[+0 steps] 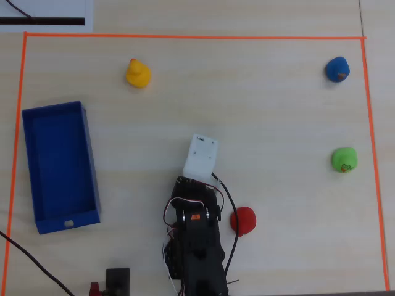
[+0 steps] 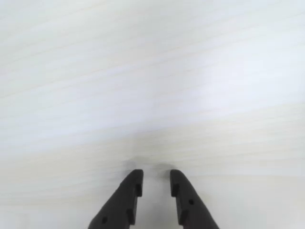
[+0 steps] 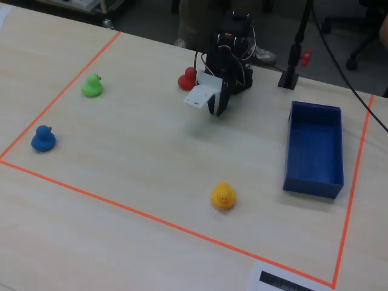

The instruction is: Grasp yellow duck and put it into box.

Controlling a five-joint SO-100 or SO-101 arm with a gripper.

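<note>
Yellow duck [image 1: 137, 73] sits alone on the pale wooden table [image 1: 265, 111] at about eleven o'clock from the arm in the overhead view, just inside the orange tape border [image 1: 185, 36] and well apart from everything else; in the fixed view we see it [image 3: 223, 196] upright near the front line, its orange beak towards the camera. At nine o'clock in the overhead view lies the box [image 1: 90, 154], a long blue tray whose floor we see bare; the small pale speck is a hole in its lower wall. We find the gripper [image 2: 156, 183] low over bare table in the wrist view, its two dark fingers [image 2: 125, 200] a narrow gap apart with nothing between them, so we would call them nearly together, though the blur leaves some doubt. The red duck [image 1: 242, 220] rests just beside the arm's base at three o'clock, the green duck [image 1: 344, 160] farther out the same way, and the blue duck [image 1: 337, 68] at one o'clock near the corner of the tape.
</note>
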